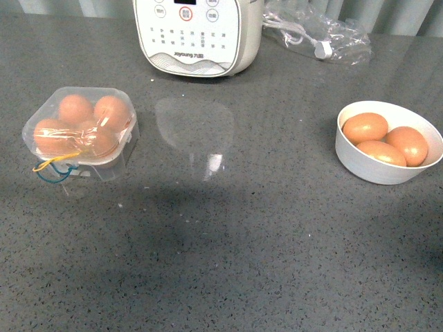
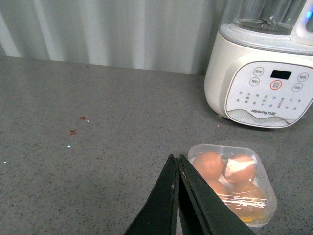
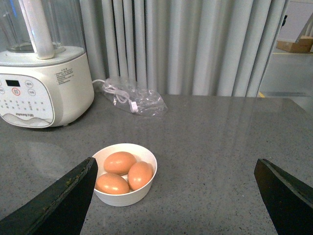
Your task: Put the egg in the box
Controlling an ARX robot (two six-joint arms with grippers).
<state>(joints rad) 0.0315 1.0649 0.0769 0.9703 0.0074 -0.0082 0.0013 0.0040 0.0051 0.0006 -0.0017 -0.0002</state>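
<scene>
The clear plastic box (image 1: 80, 130) sits at the left of the grey table with its domed lid down over several brown eggs (image 1: 75, 108); yellow and blue bands (image 1: 54, 168) lie at its front corner. It also shows in the left wrist view (image 2: 234, 182). Three brown eggs (image 1: 365, 127) lie in a round white bowl (image 1: 377, 168) at the right, also seen in the right wrist view (image 3: 125, 196). My left gripper (image 2: 177, 159) is shut and empty, above the table beside the box. My right gripper (image 3: 175, 188) is wide open and empty, short of the bowl. Neither arm shows in the front view.
A big white cooker with buttons (image 1: 198, 34) stands at the back centre. A clear plastic bag with a white cable (image 1: 318, 32) lies at the back right. Grey curtains (image 3: 195, 44) hang behind the table.
</scene>
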